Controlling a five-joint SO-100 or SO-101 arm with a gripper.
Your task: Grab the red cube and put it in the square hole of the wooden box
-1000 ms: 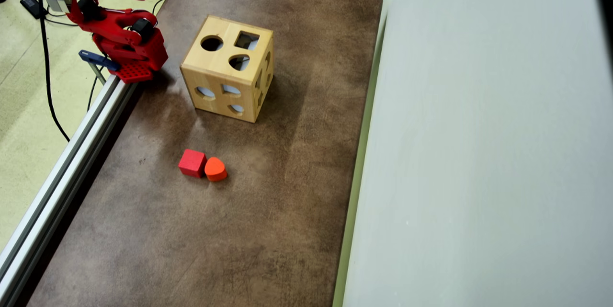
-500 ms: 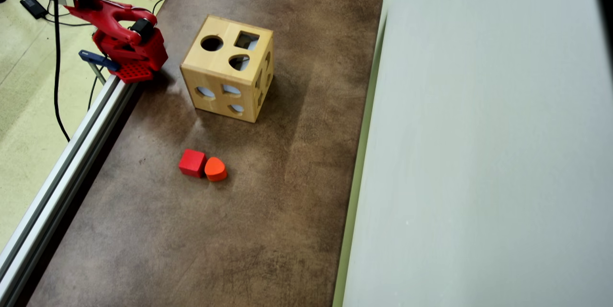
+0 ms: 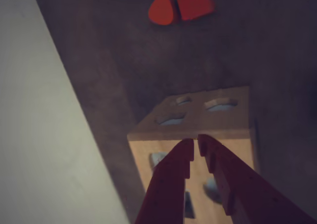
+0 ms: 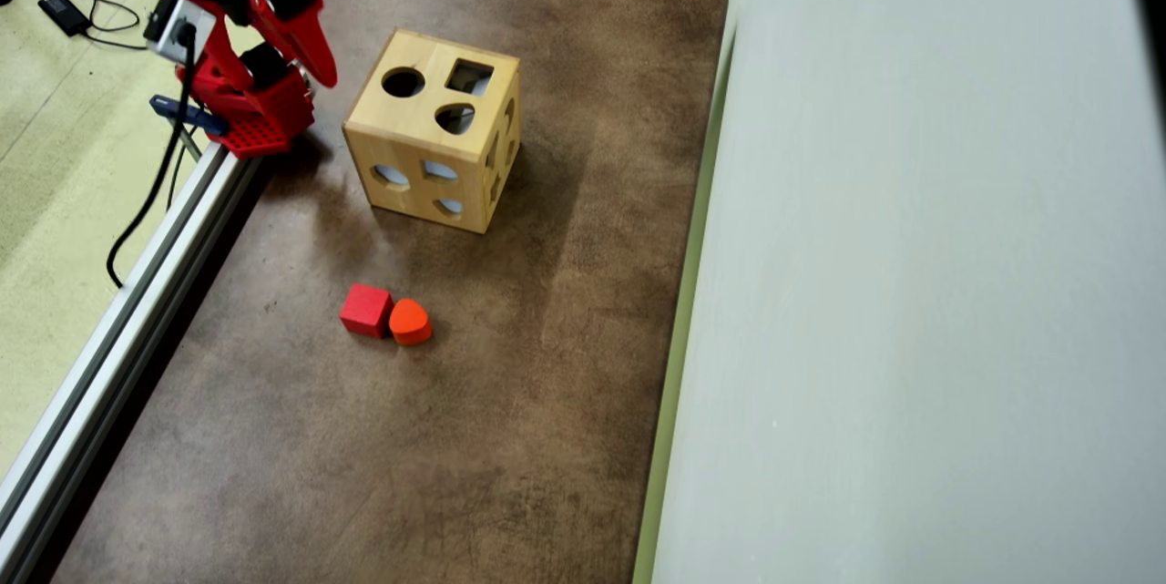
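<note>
Swung toward the wooden box (image 4: 428, 124), the gripper (image 3: 194, 143) hangs nearly closed and empty; only overhead shows the whole square hole (image 4: 469, 76), red cube (image 4: 366, 309) beyond.

The arm (image 4: 246, 28) is bright red plastic with black motor blocks. A grey box with a black cable (image 4: 150, 192) sits on it. The gripper (image 3: 194, 145) fingers have stepped inner edges.

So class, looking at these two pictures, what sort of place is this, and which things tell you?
Probably a hobby or lab robotics workbench: a red arm clamped to an aluminium rail at the edge of a brown table, cables trailing on the floor, and a wooden box set out as a test piece.
</note>
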